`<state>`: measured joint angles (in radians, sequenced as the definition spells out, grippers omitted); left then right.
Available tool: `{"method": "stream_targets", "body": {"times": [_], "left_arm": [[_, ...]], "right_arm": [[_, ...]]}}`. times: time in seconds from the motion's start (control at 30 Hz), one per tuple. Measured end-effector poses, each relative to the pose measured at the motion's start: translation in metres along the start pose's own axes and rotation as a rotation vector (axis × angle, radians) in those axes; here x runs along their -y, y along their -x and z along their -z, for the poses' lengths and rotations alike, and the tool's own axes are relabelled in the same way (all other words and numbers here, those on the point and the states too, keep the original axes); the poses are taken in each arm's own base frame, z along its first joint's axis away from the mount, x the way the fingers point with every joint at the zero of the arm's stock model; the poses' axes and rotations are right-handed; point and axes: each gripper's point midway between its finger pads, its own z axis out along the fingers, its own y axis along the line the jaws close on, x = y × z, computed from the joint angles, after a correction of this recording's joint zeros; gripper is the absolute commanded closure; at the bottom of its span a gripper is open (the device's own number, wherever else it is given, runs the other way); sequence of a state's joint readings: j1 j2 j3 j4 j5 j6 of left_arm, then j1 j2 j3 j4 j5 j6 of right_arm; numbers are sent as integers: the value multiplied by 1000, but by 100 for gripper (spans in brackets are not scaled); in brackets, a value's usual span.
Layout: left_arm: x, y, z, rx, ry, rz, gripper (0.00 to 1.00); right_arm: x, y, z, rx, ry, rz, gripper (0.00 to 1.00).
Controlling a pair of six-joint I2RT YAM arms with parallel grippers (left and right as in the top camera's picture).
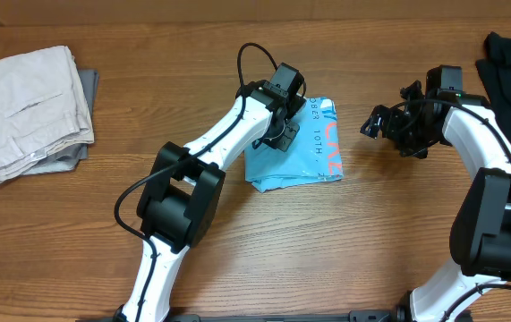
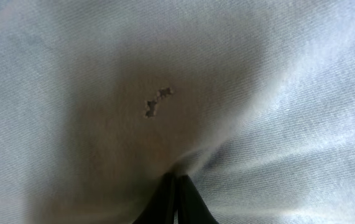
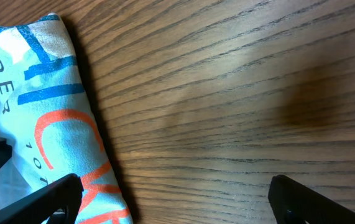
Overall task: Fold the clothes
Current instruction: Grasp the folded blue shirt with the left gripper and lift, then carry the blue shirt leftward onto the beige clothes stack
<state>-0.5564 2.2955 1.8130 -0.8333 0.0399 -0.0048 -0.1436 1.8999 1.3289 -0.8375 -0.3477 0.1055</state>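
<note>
One light blue T-shirt (image 1: 313, 156) lies on the table (image 1: 76, 233), already a compact folded bundle (edges uneven); we find the left gripper (image 1: 282, 134) pinching its fabric; the right gripper (image 1: 387, 125) spread wide, empty; final squaring probably remains.

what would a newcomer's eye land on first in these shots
The light blue T-shirt, folded small with red-and-blue lettering, lies in the middle of the wooden table. The left hand is shut on its cloth, pinching it into creases, while the right hand hangs open just to the shirt's right. Folded white and grey clothes sit at the table's far left.
</note>
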Motion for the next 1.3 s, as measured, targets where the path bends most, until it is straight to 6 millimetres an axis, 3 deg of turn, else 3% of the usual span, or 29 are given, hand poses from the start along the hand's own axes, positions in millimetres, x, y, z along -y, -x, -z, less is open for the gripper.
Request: {"method": "stream_targets", "body": {"times": [0.23, 0.4, 0.57, 0.7, 0.83, 0.93, 1.3], "left_arm": [[-24, -1, 0, -3, 43, 204, 95], [-85, -12, 5, -18, 48, 483, 96], [-159, -44, 15, -66, 66, 738, 96], [-187, -66, 22, -105, 57, 848, 96], [-184, -67, 22, -114, -18, 869, 95], [-172, -64, 21, -127, -78, 859, 94], [-77, -39, 18, -153, -205, 593, 85]], "right_arm": [[0, 0, 0, 0, 0, 1, 0], [0, 0, 0, 0, 0, 1, 0], [0, 0, 0, 0, 0, 1, 0], [0, 0, 0, 0, 0, 1, 0], [0, 0, 0, 0, 0, 1, 0], [0, 0, 0, 0, 0, 1, 0], [0, 0, 0, 0, 0, 1, 0]]}}
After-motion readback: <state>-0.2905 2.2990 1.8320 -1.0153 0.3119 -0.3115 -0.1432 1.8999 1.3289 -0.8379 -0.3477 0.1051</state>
